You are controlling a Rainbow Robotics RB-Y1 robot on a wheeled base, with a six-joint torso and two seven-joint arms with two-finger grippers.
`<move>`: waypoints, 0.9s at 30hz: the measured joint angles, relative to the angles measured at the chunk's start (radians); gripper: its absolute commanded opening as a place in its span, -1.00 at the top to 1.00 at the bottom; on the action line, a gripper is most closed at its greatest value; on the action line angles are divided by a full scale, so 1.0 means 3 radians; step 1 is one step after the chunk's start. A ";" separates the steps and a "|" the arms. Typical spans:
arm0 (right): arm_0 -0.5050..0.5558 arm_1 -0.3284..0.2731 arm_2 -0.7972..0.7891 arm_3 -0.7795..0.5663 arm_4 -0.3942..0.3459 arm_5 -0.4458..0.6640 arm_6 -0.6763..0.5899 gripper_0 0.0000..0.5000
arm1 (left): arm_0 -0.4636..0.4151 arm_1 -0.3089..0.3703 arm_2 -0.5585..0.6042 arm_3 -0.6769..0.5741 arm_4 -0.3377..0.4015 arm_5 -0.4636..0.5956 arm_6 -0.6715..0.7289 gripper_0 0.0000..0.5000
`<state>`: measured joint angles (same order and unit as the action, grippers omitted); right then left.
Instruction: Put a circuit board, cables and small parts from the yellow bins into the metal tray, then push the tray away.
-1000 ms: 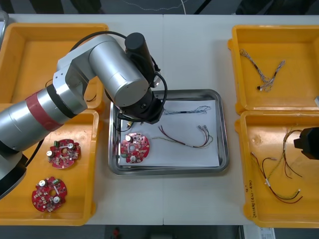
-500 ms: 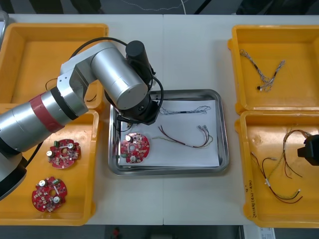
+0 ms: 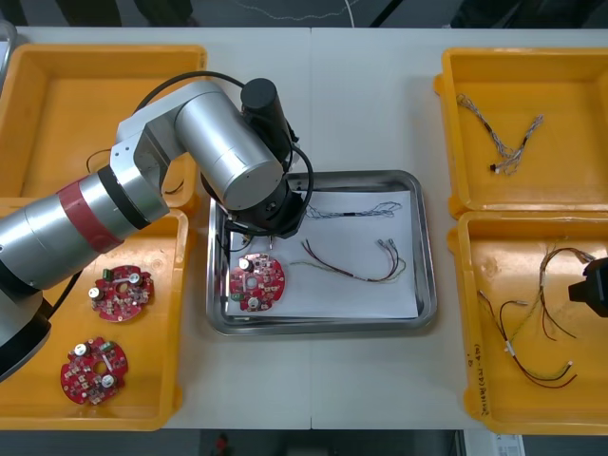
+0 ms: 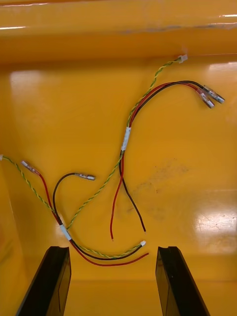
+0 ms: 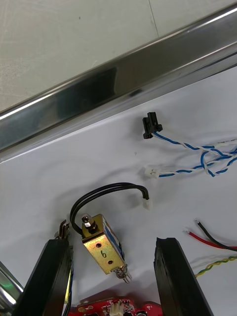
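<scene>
Left end effector, fingers apart, is straddling the seemingly light, rigid small metal part; right end effector, also apart, is hovering over limp cables.

An electronics workshop: yellow bins of circuit boards and cables beside a metal tray.

We saw a light, flat table bearing four rectangular yellow plastic bins: at its left a far bin and a near bin, at its right a far one and a near one. Between them lay a shiny rectangular metal tray, white inside.
</scene>
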<state>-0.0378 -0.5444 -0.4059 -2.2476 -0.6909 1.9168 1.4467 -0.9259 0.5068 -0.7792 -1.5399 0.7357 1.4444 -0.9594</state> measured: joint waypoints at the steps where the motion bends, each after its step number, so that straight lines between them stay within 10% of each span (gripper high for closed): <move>1: 0.0000 -0.0008 -0.0004 0.0000 -0.0006 0.0000 -0.0001 -1.00 | 0.0000 0.0000 0.0000 -0.0003 0.0000 0.0000 0.0000 -1.00; 27: -0.0002 -0.0036 -0.0012 0.0004 -0.0121 0.0000 -0.0109 -1.00 | -0.0003 0.0011 0.1195 -0.0653 0.0230 0.1324 0.0000 -1.00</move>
<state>-0.0384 -0.5553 -0.4094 -2.2464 -0.7272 1.9168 1.4139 -0.9268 0.5102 -0.4207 -1.7359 0.8047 1.8415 -0.9594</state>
